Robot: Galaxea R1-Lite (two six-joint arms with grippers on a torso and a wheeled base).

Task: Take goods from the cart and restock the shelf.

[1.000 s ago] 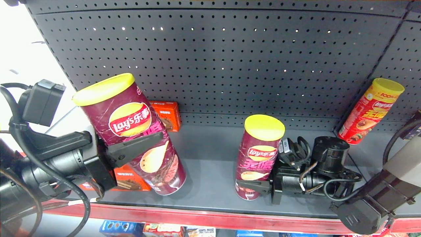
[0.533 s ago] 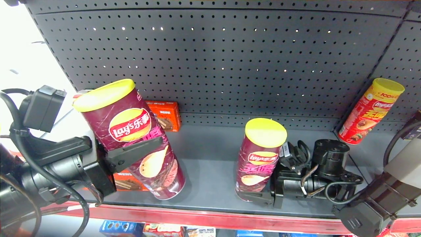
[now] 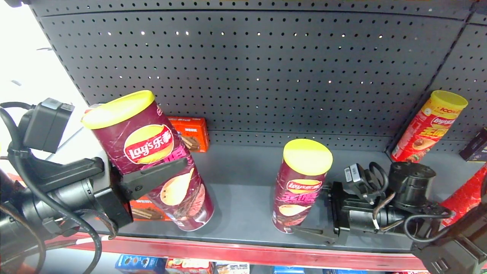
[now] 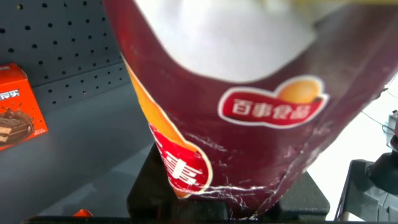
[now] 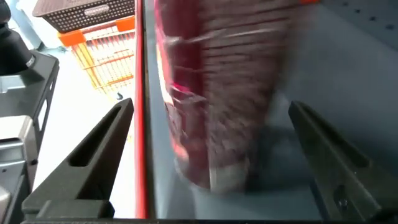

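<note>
A maroon chip can (image 3: 152, 160) with a yellow lid hangs tilted at the left of the grey shelf (image 3: 243, 171), its base at the shelf's front. My left gripper (image 3: 159, 171) is shut on its middle, and the can's label (image 4: 249, 124) shows close up above that gripper (image 4: 230, 199). A second maroon can (image 3: 302, 186) stands upright mid-shelf. My right gripper (image 3: 315, 224) is open to its right, one finger low beside the can's base. In the right wrist view the can (image 5: 217, 93) stands between the wide-apart fingers (image 5: 93, 162), touching neither.
Orange boxes lie at the shelf's back left (image 3: 192, 133) and behind the held can (image 3: 148, 209). A red can (image 3: 430, 129) leans at the far right against the pegboard wall (image 3: 243, 76). The shelf has a red front lip (image 3: 243, 255). An orange cart (image 5: 87, 25) stands behind.
My right gripper has drawn back to the right, leaving the second can standing free on the shelf. The left arm's tilted can shifted slightly and now holds still.
</note>
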